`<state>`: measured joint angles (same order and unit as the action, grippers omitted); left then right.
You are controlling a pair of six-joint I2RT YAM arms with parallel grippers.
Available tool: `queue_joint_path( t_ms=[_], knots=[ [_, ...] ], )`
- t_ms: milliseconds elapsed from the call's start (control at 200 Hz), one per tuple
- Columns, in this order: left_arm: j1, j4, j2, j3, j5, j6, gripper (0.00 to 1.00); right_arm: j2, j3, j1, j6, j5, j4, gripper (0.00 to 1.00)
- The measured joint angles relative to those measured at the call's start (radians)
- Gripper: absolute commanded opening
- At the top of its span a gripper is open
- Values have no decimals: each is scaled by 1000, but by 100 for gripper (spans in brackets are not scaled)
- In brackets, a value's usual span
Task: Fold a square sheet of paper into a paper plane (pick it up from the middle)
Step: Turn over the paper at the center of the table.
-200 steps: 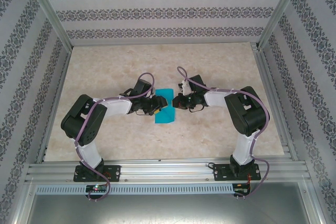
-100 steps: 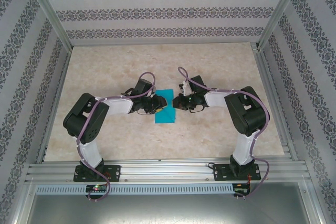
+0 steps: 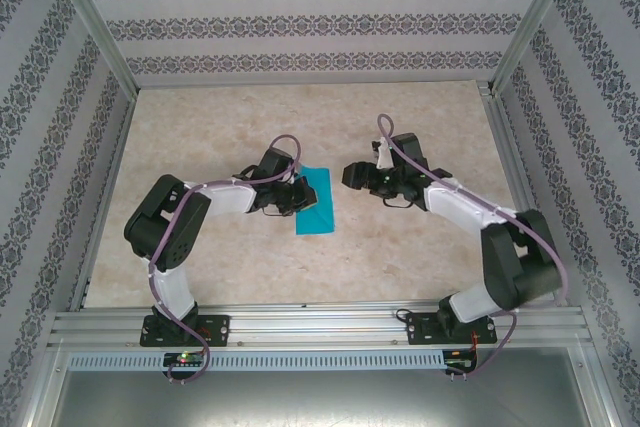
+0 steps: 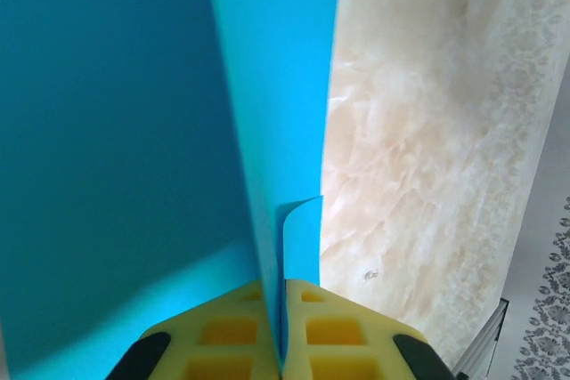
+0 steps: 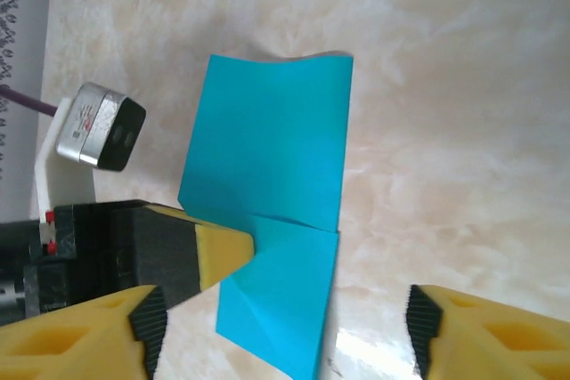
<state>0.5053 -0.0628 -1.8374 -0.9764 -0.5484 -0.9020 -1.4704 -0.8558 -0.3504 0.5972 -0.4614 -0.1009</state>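
Observation:
The teal-blue sheet of paper (image 3: 320,203) lies mid-table, folded into a narrow strip with a slanted crease across it (image 5: 272,144). My left gripper (image 3: 299,197) is at the paper's left edge. Its yellow pads (image 4: 338,331) are shut on an upright fold of the paper (image 4: 267,131), and one of them pokes onto the sheet in the right wrist view (image 5: 223,251). My right gripper (image 3: 351,175) hovers a short way right of the paper, apart from it. It stands open (image 5: 285,335), with the paper's lower part showing between its fingertips (image 5: 147,327).
The beige marble tabletop (image 3: 420,247) is fenced by aluminium rails (image 3: 320,327) in front and patterned walls (image 3: 300,27) at the back and sides. The left arm's wrist camera (image 5: 98,126) sits close beside the paper.
My right gripper has opened, let go of the paper and drawn back to the right. The left gripper has closed on the paper's left fold.

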Motion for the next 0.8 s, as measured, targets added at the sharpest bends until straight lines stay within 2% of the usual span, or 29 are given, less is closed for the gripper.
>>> queue_joint_path(
  t_ms=[115,320,450,570,799],
  knots=[
    [0,100,18,-53,21,74,7,79,14,0,0,77,-50,90],
    [4,434,118,-215,172,239,7,192,47,9,11,175,-113,91],
    [6,643,193,-319,336,335,7,213,46,30,27,190,-138,91],
    [9,817,242,-397,532,398,7,214,45,35,42,197,-158,91],
    [49,1036,236,-482,881,433,8,215,44,35,89,224,-179,92]
  ],
)
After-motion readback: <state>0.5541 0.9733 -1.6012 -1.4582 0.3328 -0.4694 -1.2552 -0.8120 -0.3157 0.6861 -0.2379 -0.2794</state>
